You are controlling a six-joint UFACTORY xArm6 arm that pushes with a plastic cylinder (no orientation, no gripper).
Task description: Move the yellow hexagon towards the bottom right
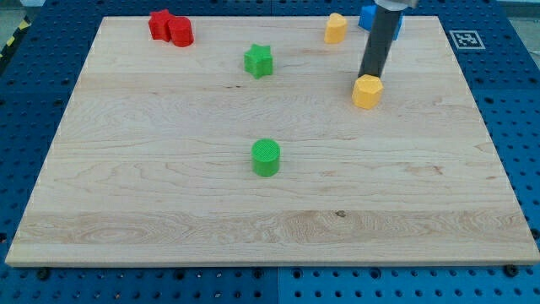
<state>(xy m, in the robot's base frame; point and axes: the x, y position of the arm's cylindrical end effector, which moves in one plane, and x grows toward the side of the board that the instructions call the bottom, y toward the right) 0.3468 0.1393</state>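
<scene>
Nearest the view's bottom, the wooden table carries a green cylinder, standing alone a little left of the middle, well apart from everything else.

Farther up and toward the view's right sits the yellow hexagon, the task's block, in the upper right part of the table. My tip is right at the hexagon's upper edge, touching it or just short of touching; the view does not settle which. The dark rod rises from there, leaning slightly to the view's right, and leaves the picture at the top. There is no hand on this arm, so nothing can be told about wide, narrow or holding; the rod simply ends in the tip.

At about the same depth, left of centre, is a green star.

Farthest back, near the table's top edge: a second yellow block, shape unclear; two blue blocks partly hidden behind the rod; and, at the view's upper left, two red blocks touching each other.
</scene>
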